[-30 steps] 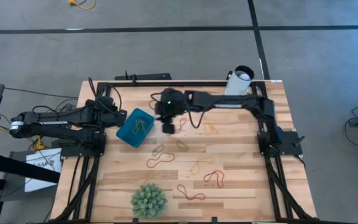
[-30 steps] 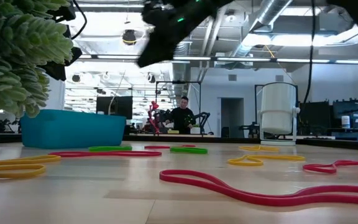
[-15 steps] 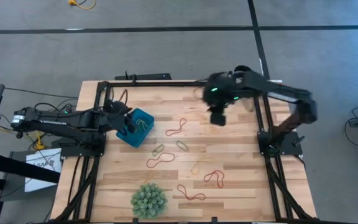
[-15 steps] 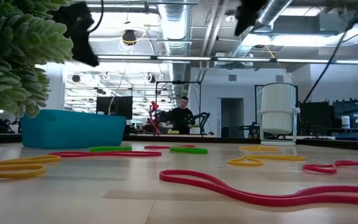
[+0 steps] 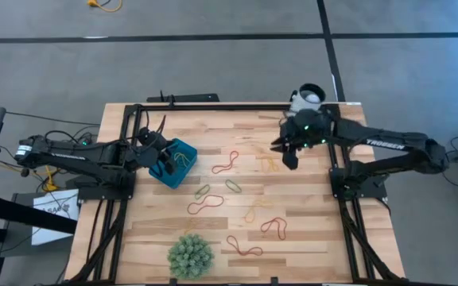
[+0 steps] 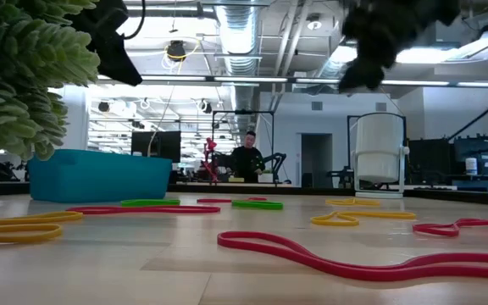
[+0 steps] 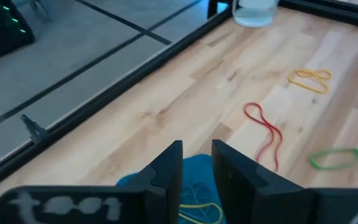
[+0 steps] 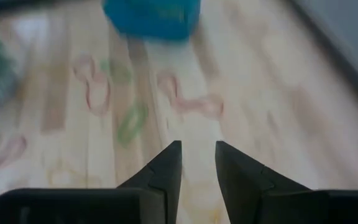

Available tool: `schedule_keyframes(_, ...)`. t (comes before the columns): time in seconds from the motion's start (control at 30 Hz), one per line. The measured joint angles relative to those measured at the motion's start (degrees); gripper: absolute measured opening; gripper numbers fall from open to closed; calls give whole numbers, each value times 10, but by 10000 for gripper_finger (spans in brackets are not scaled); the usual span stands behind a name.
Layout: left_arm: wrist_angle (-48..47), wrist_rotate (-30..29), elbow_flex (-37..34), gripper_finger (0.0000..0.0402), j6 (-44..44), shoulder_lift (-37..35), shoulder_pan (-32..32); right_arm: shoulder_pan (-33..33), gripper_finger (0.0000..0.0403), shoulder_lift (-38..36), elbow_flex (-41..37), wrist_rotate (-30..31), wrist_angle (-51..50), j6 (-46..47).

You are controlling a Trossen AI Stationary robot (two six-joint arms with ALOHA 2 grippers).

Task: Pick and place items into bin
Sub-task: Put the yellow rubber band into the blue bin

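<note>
The teal bin (image 5: 175,163) sits flat at the table's far left and holds yellow bands (image 5: 183,161). Several loose bands lie flat on the wood: red (image 5: 226,163), green (image 5: 233,185), yellow (image 5: 270,164) and red (image 5: 274,228). My left gripper (image 5: 164,163) hovers above the bin (image 7: 194,186), its fingers (image 7: 197,152) a narrow gap apart and empty. My right gripper (image 5: 290,155) hangs in the air at the far right, just beside the yellow band, narrowly open (image 8: 198,152) and holding nothing. In the low view both grippers, left (image 6: 117,51) and right (image 6: 363,76), are well above the table.
A green spiky ball (image 5: 190,256) stands at the near edge. A white cup (image 5: 307,99) is at the far right corner, behind my right arm. More bands lie mid-table: green (image 5: 203,191), red (image 5: 203,205), yellow (image 5: 254,210) and red (image 5: 244,246). A person (image 6: 248,157) stands far off in the room.
My right gripper left the spot beside the bin, swung up and toward the table's far right, then came lower over the far right part near the yellow band. My left gripper moved toward the table's right until it was over the bin. The bands on the wood stayed put.
</note>
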Motion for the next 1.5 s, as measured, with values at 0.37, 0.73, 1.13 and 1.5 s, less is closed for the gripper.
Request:
schedule_keyframes(0.37, -10, 17, 0, 75, 6, 0, 0, 28, 93, 162, -86, 113, 53, 83)
schedule_keyframes(0.73, -23, 11, 0, 75, 8, 0, 0, 62, 93, 304, -72, 197, 92, 129)
schedule_keyframes(1.13, -37, 9, 0, 75, 8, 0, 0, 54, 65, 350, -55, 201, 122, 115)
schedule_keyframes(1.5, -54, 12, 0, 75, 3, 0, 0, 73, 1, 327, -44, 211, 113, 49)
